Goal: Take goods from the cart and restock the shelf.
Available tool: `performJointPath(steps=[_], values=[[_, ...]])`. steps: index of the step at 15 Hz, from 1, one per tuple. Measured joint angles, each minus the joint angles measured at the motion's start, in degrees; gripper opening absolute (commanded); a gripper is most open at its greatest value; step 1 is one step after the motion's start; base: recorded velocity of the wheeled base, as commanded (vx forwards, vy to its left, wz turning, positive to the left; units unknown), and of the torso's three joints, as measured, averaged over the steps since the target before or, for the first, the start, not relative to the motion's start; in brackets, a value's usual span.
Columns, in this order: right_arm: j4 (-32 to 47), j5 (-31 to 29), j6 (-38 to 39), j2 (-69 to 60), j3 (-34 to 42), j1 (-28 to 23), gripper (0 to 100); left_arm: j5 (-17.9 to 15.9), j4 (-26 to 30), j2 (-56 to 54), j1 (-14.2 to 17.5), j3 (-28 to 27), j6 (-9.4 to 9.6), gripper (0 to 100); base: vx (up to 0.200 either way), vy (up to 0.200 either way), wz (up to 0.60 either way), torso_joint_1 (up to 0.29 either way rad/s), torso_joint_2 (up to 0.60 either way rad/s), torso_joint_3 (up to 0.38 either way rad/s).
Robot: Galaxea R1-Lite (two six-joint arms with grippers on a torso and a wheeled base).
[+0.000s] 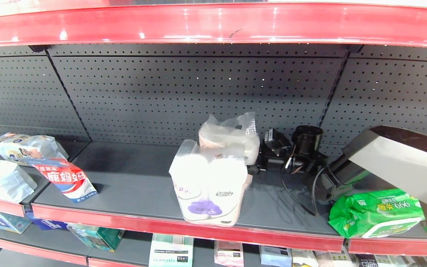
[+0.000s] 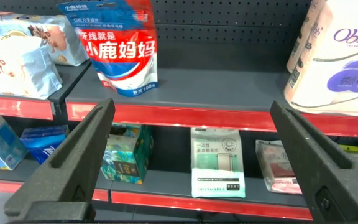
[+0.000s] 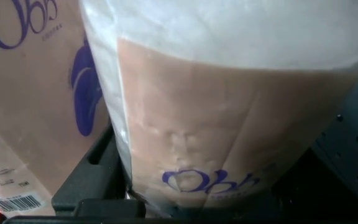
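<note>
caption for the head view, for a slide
Restocking: right gripper holds a roll pack at the back of the shelf, behind a second pack.

Not transcribing, but I can see legible print. Front pack (image 1: 208, 185): purple logo script, plus a barcode label (image 3: 11, 202). Rear pack (image 3: 229, 124) just behind it: same logo. Pouch (image 1: 67, 180) left of front pack: big white characters on red. Wipes pack (image 1: 374, 211) right of front pack: white digits and characters, upside down.

Grey pegboard (image 1: 198, 92) backs the red-edged shelf (image 1: 132, 178).
</note>
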Motion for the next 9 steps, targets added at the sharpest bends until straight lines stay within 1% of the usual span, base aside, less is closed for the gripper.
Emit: performJointPath(steps=[4,7,9], values=[[-0.13,-1.54,0.33,-0.02,-0.05,-0.11,0,0.0,0.02,0.0,0.0,0.0,0.0,100,0.0,0.0,0.0,0.0,0.0,0.0],[-0.28,-1.05,0.39,-0.05,0.33,-0.24,0,0.0,0.0,0.0,0.0,0.0,0.0,100,0.0,0.0,0.0,0.0,0.0,0.0],[-0.28,0.49,-0.11,-0.11,0.52,0.09,0,0.0,0.02,0.0,0.0,0.0,0.0,100,0.0,0.0,0.0,0.0,0.0,0.0]])
